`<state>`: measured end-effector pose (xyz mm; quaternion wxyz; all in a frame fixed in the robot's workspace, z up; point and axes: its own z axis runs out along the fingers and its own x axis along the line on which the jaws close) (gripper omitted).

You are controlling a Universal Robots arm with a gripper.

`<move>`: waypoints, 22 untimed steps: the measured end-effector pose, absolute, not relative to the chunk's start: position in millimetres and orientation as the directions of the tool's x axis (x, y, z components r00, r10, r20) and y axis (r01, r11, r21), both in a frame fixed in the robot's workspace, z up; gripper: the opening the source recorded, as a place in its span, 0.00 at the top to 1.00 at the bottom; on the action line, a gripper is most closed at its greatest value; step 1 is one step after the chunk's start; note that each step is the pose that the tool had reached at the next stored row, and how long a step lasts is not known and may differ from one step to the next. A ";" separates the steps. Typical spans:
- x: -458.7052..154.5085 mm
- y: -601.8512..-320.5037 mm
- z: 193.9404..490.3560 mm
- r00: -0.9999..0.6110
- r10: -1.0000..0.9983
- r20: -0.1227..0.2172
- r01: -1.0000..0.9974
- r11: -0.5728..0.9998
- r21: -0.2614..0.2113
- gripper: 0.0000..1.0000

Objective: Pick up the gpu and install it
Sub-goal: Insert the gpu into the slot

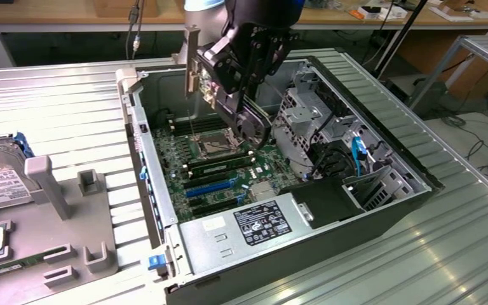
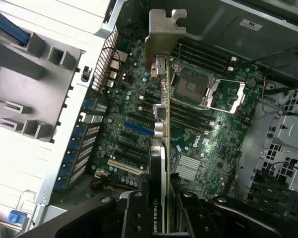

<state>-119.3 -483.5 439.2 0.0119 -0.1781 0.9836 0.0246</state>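
**Obscured areas.** In the exterior view the arm (image 1: 206, 5) is cut off at the frame edge, and the gripper (image 1: 237, 60) covers part of the gpu (image 1: 203, 86). The bracket, part of the board and the fan end of the black shroud are exposed there. In the wrist view the gpu (image 2: 162, 148) appears edge-on, so the board face is not legible. Its near end is hidden between the fingers (image 2: 136, 210). The grey tray (image 1: 83, 210) at the exterior view's left is cut off by the frame.

**Gripper.** The gripper (image 2: 164, 206) is partly closed, with the jaws clamped on the gpu, one on each face.

**Location.** The gpu hangs above the motherboard (image 1: 218, 162) inside the open case (image 1: 345, 254), clear of the slots.

**Orientation.** The bracket (image 2: 165, 34) stands roughly upright with its bent tab uppermost, on the side toward the exterior view's left. The board runs from the bracket toward the gripper.
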 end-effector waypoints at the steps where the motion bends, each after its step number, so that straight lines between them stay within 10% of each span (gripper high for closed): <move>1: -119.3 -483.5 439.2 -0.933 -0.359 -0.032 -0.360 0.932 0.044 0.73; 22: -119.3 -483.5 439.2 -0.762 -0.647 -0.032 -0.647 0.761 0.044 0.73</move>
